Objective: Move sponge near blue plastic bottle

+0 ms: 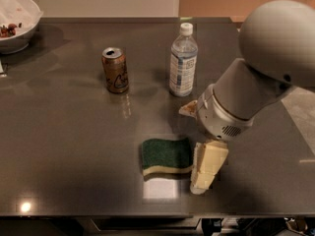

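The sponge [166, 156], dark green on top with a pale yellow layer beneath, lies flat on the dark table near its front edge. The blue plastic bottle [183, 60], clear with a white cap and a pale label, stands upright behind it toward the back of the table. My gripper [206, 167] hangs low over the table with its cream fingers right against the sponge's right edge. The large grey arm reaches in from the right above it.
A brown-gold drink can [115, 70] stands upright left of the bottle. A white bowl [15, 26] with some food sits at the back left corner. The dark table [69, 146] ends in a front edge just below the sponge.
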Controlling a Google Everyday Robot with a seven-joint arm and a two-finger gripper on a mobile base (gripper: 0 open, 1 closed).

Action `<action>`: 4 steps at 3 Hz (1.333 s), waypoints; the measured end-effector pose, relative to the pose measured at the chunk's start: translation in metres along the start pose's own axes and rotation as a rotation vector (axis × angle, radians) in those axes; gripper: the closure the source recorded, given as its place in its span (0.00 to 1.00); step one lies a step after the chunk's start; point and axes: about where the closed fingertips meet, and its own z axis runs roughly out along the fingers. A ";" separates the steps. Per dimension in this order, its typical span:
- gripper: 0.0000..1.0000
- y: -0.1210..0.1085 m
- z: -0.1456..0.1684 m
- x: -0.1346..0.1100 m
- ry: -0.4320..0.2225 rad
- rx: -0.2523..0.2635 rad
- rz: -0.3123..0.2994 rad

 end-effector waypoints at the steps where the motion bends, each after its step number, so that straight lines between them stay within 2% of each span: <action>1: 0.00 0.003 0.016 -0.007 -0.005 -0.022 -0.008; 2: 0.18 0.003 0.025 -0.006 -0.001 -0.035 -0.009; 4: 0.65 -0.003 0.021 -0.005 0.004 -0.024 -0.014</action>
